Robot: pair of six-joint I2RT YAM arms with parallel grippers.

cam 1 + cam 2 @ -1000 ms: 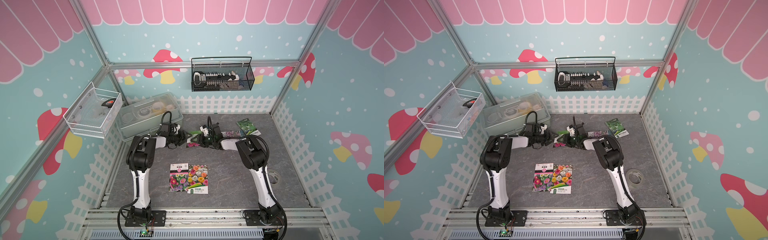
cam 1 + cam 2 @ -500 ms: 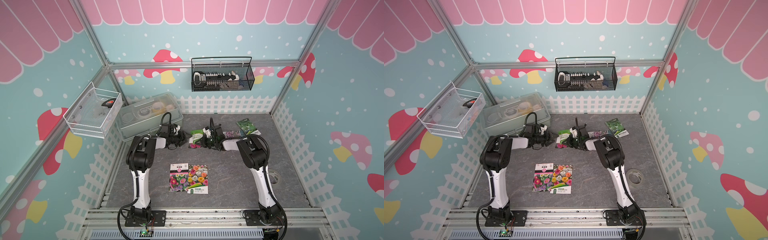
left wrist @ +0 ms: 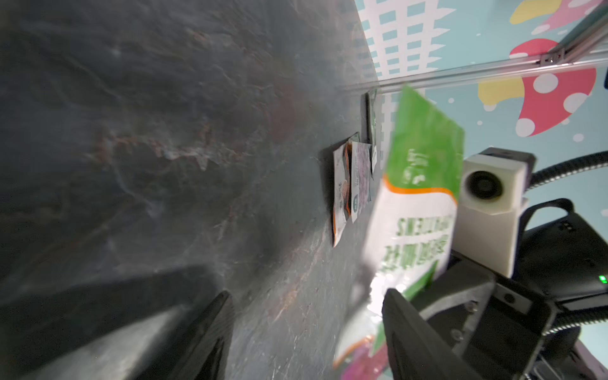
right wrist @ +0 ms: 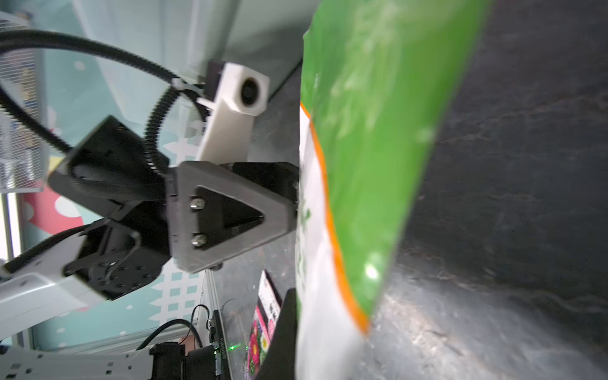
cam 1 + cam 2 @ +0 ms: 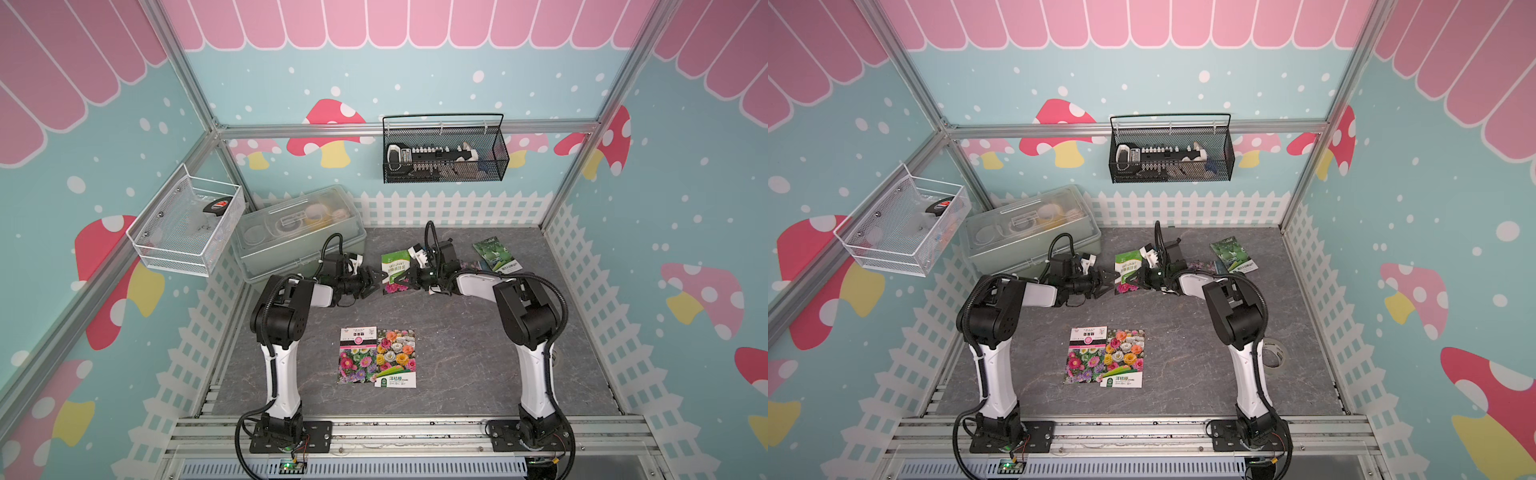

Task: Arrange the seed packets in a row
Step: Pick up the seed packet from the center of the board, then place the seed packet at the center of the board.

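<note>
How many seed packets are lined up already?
Done: two lie side by side at the front, the pink-label packet and the rose packet. In hand: the right tool is shut on a green-topped packet; the left tool is open beside it. Left: the gourd packet and a purple packet, partly hidden.

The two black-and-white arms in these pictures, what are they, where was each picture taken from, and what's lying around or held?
They are two robot arms on a grey table, each ending in a two-fingered hand. Two pictures look down from overhead; two come from wrist cameras. The right hand is shut on a green-and-white seed packet, tilted up. The left hand is open, close beside it. Two flower packets lie side by side near the front; a dark green packet lies at the back.
</note>
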